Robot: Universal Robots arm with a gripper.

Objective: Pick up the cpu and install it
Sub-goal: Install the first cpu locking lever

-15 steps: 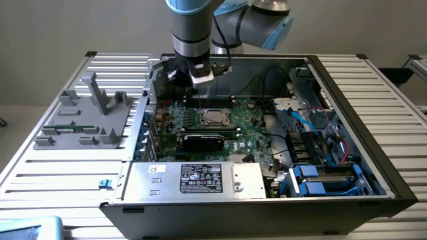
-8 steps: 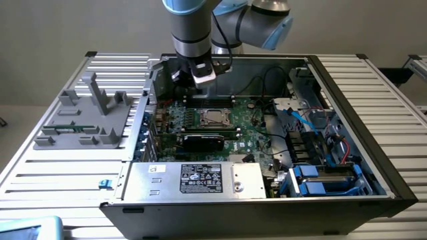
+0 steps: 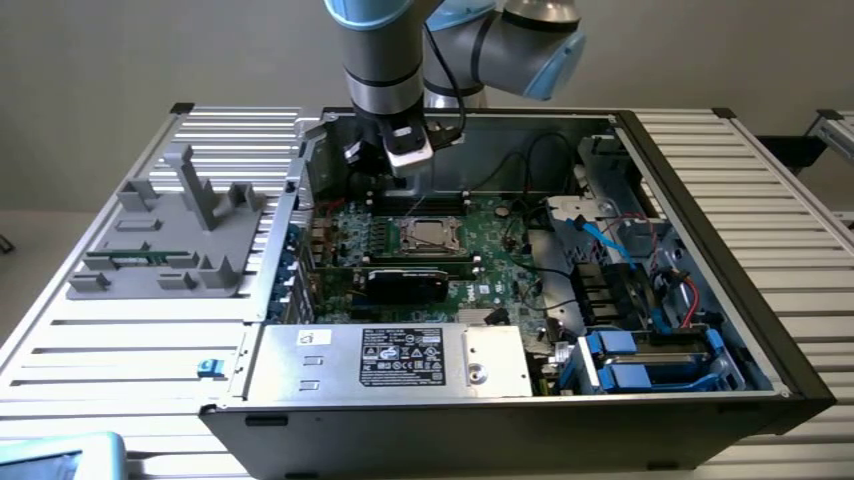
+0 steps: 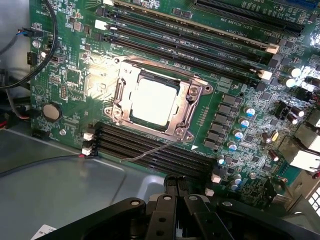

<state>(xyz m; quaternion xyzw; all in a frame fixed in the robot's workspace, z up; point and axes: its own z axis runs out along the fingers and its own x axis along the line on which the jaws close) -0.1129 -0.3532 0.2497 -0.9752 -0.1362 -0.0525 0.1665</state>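
The cpu (image 4: 152,102) lies flat in its socket on the green motherboard (image 4: 65,75), its silver top bright inside the metal retention frame. In the exterior view the cpu (image 3: 427,235) sits near the middle of the open computer case (image 3: 694,190). My gripper (image 3: 390,183) hangs over the back of the board, a little above and behind the socket. In the wrist view the black fingers (image 4: 167,212) are pressed together with nothing between them, well apart from the cpu.
A black card on a green board (image 3: 407,280) stands just in front of the socket. A silver box with a white label (image 3: 400,360) fills the case's front. Blue drive bays (image 3: 641,355) and cables crowd the exterior view's right. A grey fixture (image 3: 174,235) rests on the table outside the case.
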